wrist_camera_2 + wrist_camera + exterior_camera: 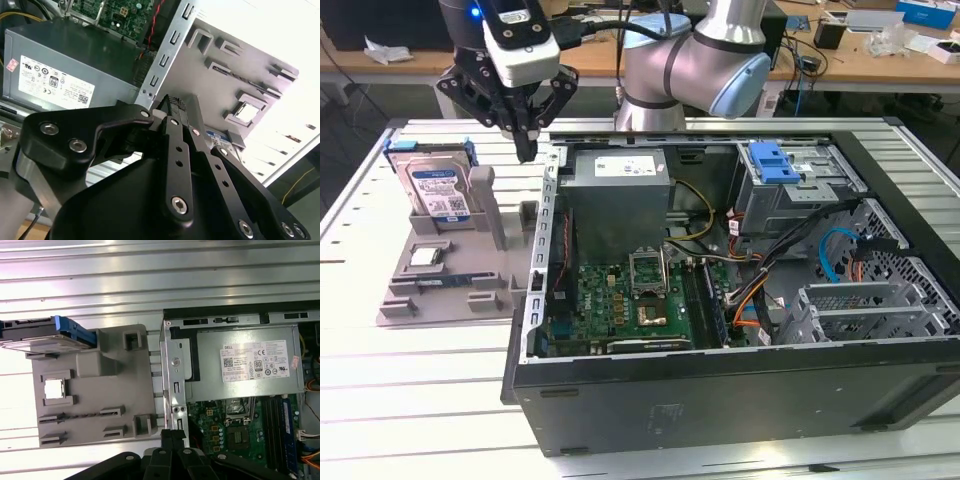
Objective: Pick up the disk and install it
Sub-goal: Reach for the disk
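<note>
**A:** Where is the disk?

**B:** The disk [437,188] stands on edge, leaning back a little, outside the computer case [720,400], off the case wall on the exterior view's left. A blue bracket frames it, and its white-and-blue label faces the exterior camera.

**A:** What carries it?

**B:** A grey holder tray [455,295] that lies just beside that case wall. The disk sits in a slot at the tray corner farthest from the case. A small square processor chip [426,256] lies flat in its own pocket of the tray, apart from the disk.

**A:** And the pincer?

**B:** The gripper [527,150] hangs above the tray's case-side edge, close to the case wall and well apart from the disk. Its fingers [177,145] are pressed together tip to tip with nothing between them, as both wrist views show.

**A:** What lies inside the case?

**B:** The power supply [618,190] fills the case corner nearest the gripper, with the green motherboard [620,300] next to it. A bare blue plastic clip [772,162] sits on the drive bay, across the case from the tray. The arm [705,70] rises behind the case, and the case rests on a slatted metal table [410,400].
</note>
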You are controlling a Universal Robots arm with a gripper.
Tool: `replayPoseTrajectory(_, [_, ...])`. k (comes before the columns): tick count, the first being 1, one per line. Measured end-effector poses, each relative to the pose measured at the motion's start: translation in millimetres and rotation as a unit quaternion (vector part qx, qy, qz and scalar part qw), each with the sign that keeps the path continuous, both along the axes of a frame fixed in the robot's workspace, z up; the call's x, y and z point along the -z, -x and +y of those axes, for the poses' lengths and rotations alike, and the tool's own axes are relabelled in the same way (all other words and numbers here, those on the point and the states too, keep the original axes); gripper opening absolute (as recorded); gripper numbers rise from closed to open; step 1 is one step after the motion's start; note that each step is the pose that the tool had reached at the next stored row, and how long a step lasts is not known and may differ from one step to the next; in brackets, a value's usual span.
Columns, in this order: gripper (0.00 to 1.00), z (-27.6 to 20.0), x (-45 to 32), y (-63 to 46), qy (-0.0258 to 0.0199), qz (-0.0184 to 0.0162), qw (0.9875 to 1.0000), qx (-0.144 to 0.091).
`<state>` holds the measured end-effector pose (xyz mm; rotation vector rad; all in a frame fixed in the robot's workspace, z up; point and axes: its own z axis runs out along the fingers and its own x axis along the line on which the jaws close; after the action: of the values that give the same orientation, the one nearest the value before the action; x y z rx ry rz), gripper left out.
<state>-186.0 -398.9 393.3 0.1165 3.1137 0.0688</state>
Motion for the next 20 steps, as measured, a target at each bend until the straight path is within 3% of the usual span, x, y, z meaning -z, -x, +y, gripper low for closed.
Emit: replayPoseTrajectory(20, [0.11,0.0,0.0,36.7,0.0,0.0,1.0,0.0])
